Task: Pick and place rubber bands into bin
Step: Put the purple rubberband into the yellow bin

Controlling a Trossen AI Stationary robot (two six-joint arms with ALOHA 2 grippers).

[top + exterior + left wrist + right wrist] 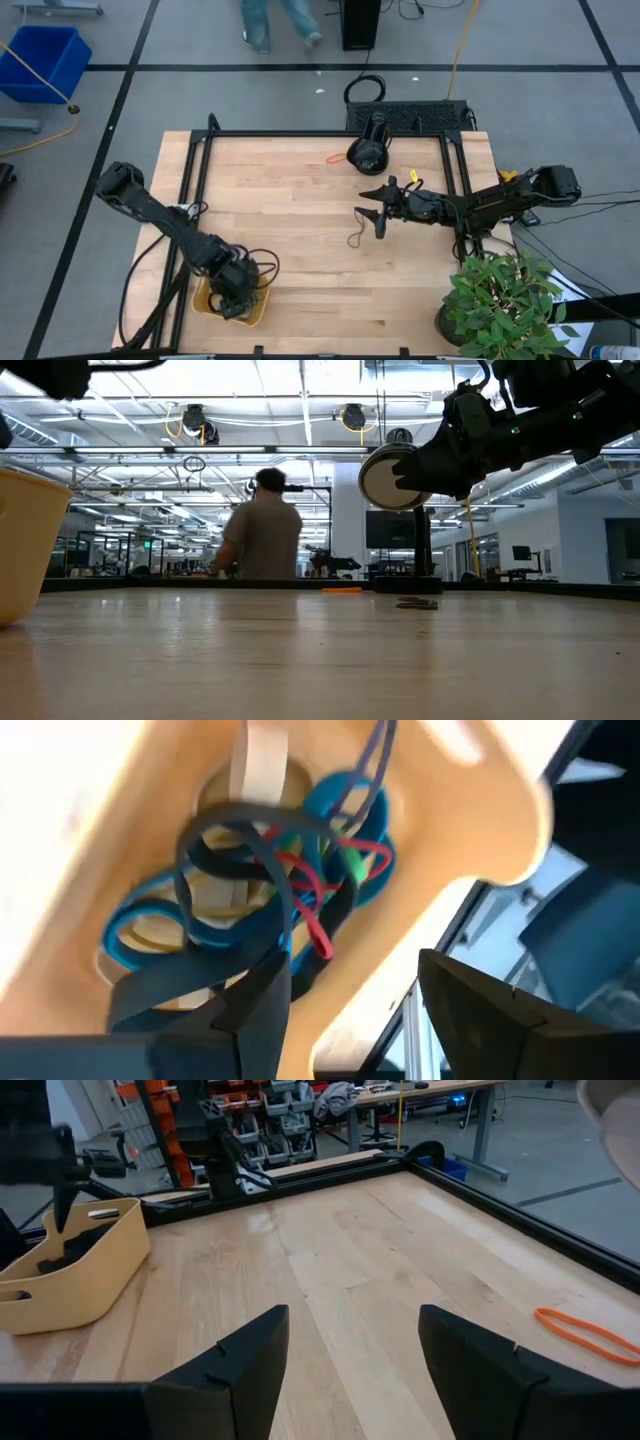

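Rubber bands [250, 890] lie in the bin [262, 312] at the table's [300, 250] front-left corner.

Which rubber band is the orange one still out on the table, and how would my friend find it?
Start at the wooden table and go to its far edge beside the black desk lamp. The orange rubber band lies there alone, bright and flat; the other loose band mid-table is dark.

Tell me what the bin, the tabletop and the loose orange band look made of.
The bin: likely moulded plastic, matte yellow-orange, with smooth rounded walls and rim. The tabletop: wood, light butcher-block strips with visible grain and a slight sheen. The orange band: probably rubber, a thin flat loop lying limp on the wood.
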